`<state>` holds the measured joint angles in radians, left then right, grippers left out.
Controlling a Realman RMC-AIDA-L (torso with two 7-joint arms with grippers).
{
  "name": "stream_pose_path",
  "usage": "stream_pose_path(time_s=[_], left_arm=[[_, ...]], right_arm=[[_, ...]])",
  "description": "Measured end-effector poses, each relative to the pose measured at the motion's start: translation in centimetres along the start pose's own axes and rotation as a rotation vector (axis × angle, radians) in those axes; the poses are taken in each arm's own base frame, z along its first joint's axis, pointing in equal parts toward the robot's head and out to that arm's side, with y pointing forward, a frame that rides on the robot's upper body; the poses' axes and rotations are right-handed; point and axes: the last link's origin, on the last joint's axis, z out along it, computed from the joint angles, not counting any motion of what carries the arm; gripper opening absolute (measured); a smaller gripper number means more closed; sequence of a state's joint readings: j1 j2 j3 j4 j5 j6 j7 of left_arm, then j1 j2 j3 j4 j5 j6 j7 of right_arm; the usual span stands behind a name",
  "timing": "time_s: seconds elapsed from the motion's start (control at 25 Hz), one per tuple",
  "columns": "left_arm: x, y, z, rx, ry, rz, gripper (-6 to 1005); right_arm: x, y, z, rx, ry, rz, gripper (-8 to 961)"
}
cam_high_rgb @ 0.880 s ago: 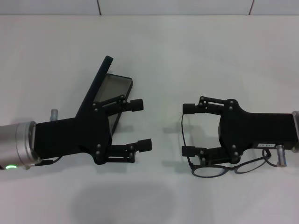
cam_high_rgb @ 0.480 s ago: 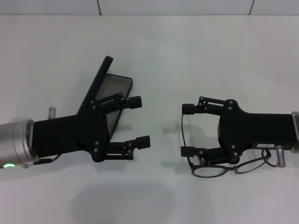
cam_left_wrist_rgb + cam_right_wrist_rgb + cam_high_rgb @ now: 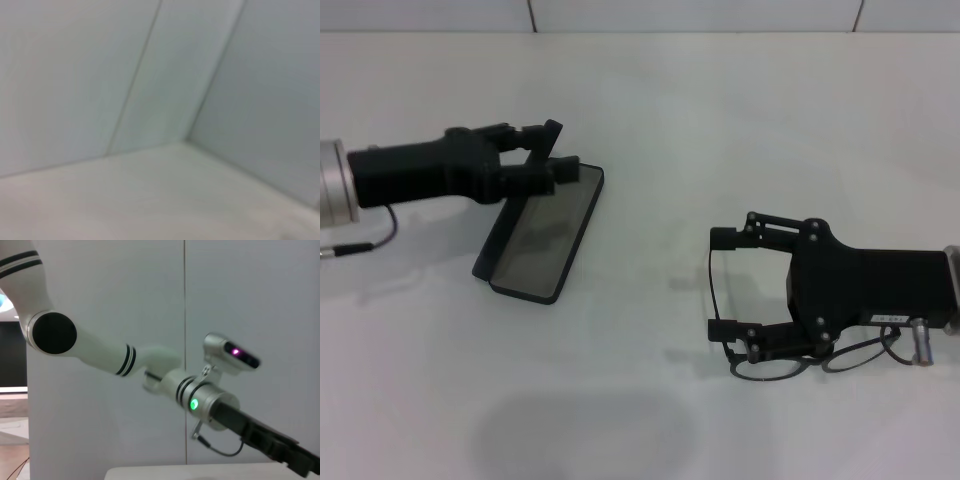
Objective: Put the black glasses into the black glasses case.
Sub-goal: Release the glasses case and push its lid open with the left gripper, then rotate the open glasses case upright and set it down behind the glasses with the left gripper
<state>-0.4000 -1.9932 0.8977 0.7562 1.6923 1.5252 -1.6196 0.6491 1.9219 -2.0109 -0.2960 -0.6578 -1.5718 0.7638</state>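
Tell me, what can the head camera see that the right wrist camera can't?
Only the head view shows the black glasses case, open on the white table, with the left tool at the far end of its raised lid. Only it shows the black glasses lying under the right tool, which is open. Only the right wrist view shows the left arm's white upper joints, the camera on its wrist and its green light. Both show the left arm and a bit of the table.

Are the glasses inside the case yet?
No. In the head view the black glasses lie on the table under the right gripper, well apart from the open black glasses case.
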Motion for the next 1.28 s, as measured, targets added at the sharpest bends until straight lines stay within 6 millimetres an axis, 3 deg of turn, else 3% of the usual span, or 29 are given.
stream_pose_path(time_s=[0.24,0.6,0.84,1.04,1.28], left_arm=[[1.3,-0.4,0.1,0.153,-0.216,0.011,885],[0.8,-1.3,1.7,0.285,-0.33,0.017,884],[0.6,-1.9,1.6,0.331,-0.365,-0.007,727],[0.6,-1.8,1.8,0.326,-0.39,0.039,468],[1.4,-1.6,2.0,0.313,-0.387,0.121,307]], right_arm=[[0.2,0.3,-0.2,0.002,0.0,0.008,842],[0.3,0.4,-0.2,0.001,-0.001,0.011,842],[0.3,0.5,0.0,-0.003,-0.003,0.013,842],[0.3,0.6,0.1,-0.011,-0.001,0.012,841],[0.4,0.8,0.3,-0.025,0.003,0.011,841]])
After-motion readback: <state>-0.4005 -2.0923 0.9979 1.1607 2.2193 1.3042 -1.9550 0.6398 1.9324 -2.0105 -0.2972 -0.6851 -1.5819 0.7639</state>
